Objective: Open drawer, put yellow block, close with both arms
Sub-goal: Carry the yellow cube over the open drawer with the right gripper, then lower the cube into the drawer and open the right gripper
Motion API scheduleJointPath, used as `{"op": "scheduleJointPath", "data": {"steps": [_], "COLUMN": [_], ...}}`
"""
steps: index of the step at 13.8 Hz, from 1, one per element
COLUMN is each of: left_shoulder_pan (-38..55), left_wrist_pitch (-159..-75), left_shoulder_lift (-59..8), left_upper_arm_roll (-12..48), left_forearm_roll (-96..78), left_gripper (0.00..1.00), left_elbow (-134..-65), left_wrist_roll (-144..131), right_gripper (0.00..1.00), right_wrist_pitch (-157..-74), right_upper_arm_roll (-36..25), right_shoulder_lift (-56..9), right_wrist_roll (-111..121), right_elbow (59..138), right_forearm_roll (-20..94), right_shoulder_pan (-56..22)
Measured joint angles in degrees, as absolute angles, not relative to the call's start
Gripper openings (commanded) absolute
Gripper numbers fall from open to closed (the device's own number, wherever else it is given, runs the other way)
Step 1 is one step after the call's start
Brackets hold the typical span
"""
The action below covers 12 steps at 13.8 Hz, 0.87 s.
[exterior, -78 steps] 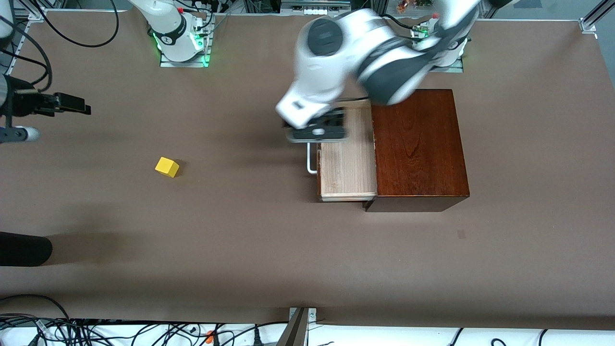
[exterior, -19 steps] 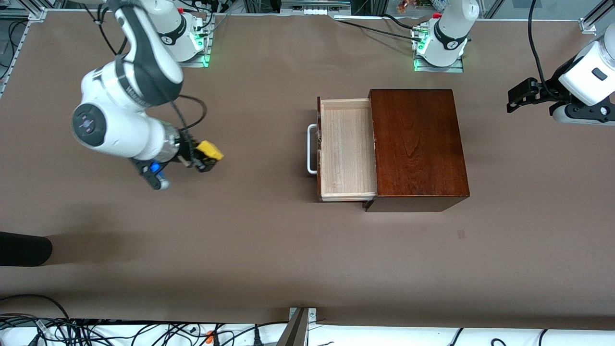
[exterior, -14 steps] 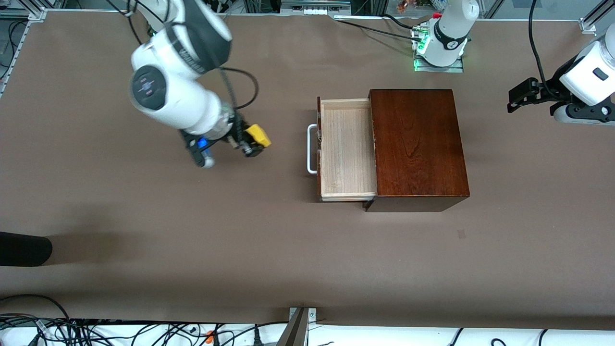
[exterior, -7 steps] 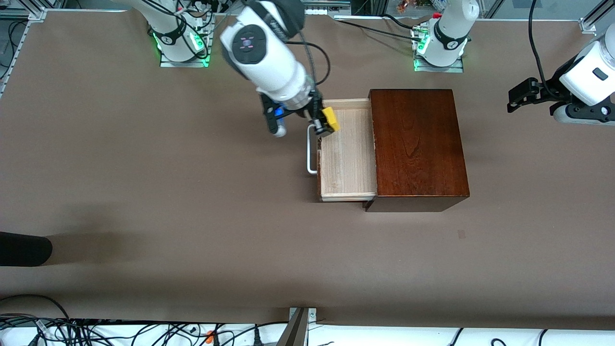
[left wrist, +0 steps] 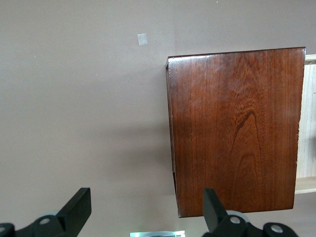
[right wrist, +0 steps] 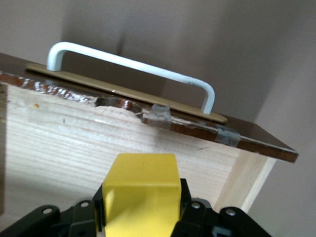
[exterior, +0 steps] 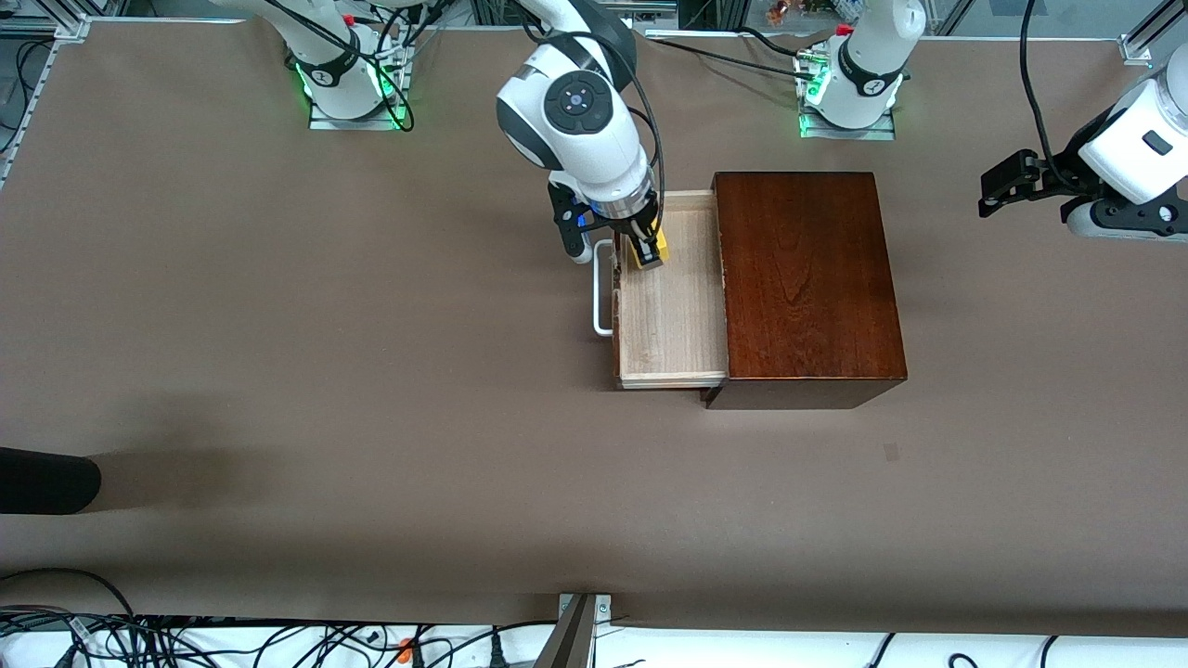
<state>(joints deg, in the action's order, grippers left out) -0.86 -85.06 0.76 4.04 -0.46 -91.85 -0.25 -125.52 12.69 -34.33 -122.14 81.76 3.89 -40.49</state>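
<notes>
Right pincer (exterior: pixel 645 249) gripped the small bright yellow cube (exterior: pixel 649 248) by its flat sides over the open pale-wood drawer (exterior: pixel 673 315); it looked light, rigid. Left pincer (left wrist: pixel 143 217) waited open beside the dark box (exterior: pixel 807 278).

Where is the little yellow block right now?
The yellow block is clamped in the right gripper, up over the open drawer, near its white handle.

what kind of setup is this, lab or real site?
Most likely a robotics lab: a brown-covered table, arm bases bolted along its edge, loose cables at the near edge, and only a wooden box as prop.
</notes>
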Motion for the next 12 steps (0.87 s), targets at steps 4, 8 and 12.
{"op": "scheduleJointPath", "data": {"steps": [4,8,12], "left_shoulder_pan": [-0.9,-0.9,-0.9], "left_wrist_pitch": [-85.1,-85.2,-85.2], "left_shoulder_lift": [0.2,0.2,0.2], "left_upper_arm_roll": [4.0,4.0,4.0], "left_forearm_roll": [-0.5,-0.5,-0.5], "left_gripper": [1.00,1.00,1.00], "left_elbow": [-91.8,-91.8,-90.6], "left_wrist_roll": [-0.2,-0.2,-0.3], "right_gripper": [0.26,1.00,1.00], "right_wrist_pitch": [-126.6,-127.6,-127.7], "right_upper_arm_roll": [12.7,12.6,12.4], "right_shoulder_lift": [-37.0,-39.4,-39.3], "right_wrist_roll": [-125.4,-127.0,-128.4], "right_elbow": [81.7,81.6,80.3], "right_forearm_roll": [-0.2,-2.1,-2.1], "right_shoulder_pan": [-41.7,-42.4,-42.4]}}
